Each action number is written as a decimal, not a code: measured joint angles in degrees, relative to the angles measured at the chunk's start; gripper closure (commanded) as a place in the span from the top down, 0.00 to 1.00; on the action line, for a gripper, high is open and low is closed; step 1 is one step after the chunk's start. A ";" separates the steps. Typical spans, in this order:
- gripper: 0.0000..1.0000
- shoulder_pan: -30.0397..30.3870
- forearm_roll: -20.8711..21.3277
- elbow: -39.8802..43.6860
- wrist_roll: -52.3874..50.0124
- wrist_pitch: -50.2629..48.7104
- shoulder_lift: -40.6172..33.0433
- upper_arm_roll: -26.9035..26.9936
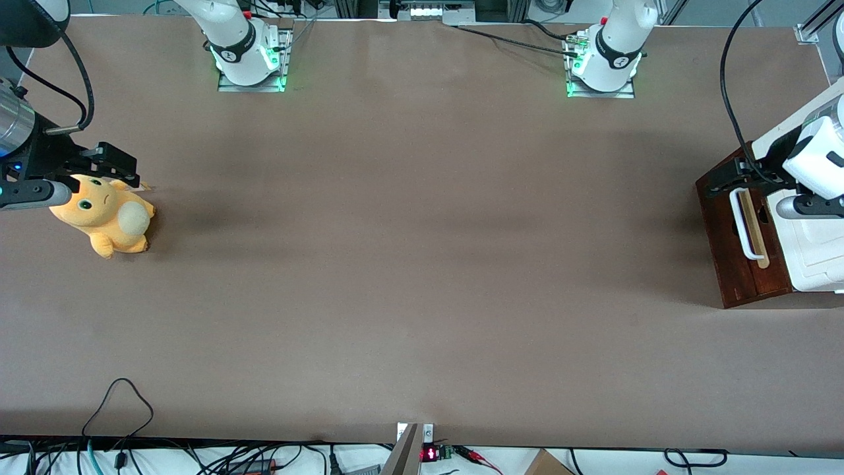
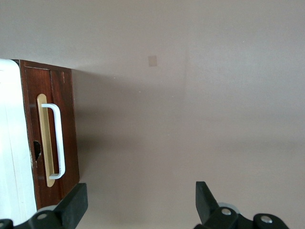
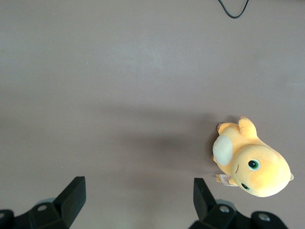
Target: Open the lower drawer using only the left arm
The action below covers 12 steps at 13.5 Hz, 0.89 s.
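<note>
At the working arm's end of the brown table [image 1: 422, 264] stands a white cabinet [image 1: 814, 257] whose dark reddish-brown wooden lower drawer [image 1: 738, 237] faces the middle of the table, its front flush with the cabinet as far as can be seen. A white loop handle [image 1: 744, 227] runs along a pale wood strip [image 1: 757, 231] on the drawer front. The glossy white left arm [image 1: 814, 155] reaches in over the cabinet, and its black two-finger gripper [image 1: 725, 181] hangs above the upper end of the drawer front, close to the handle but not around it. In the wrist view the two black fingers [image 2: 76, 202] are spread wide with only table between them, and the handle [image 2: 56, 140] lies clear of them. Toward the parked arm's end of the table lies an orange plush toy [image 1: 105, 218] with a cream belly
</note>
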 measured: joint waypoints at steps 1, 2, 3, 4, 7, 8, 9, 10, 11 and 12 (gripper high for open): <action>1.00 0.00 0.00 0.22 0.00 -0.32 0.00 0.00; 1.00 0.00 0.00 0.45 0.00 -1.21 0.00 0.00; 1.00 0.00 0.00 0.76 0.00 -1.92 0.00 0.00; 1.00 0.00 0.00 1.23 0.00 -2.16 0.00 0.00; 1.00 -0.02 0.00 2.24 0.05 -2.69 -0.01 0.00; 1.00 -0.04 0.00 2.29 0.08 -2.76 -0.01 0.00; 1.00 -0.06 0.00 2.31 0.10 -2.88 0.00 0.00; 1.00 -0.06 0.00 2.31 0.11 -3.04 0.00 0.00; 1.00 -0.06 0.00 2.31 0.12 -3.13 0.00 0.00; 1.00 -0.06 0.00 2.32 0.12 -3.19 0.00 0.00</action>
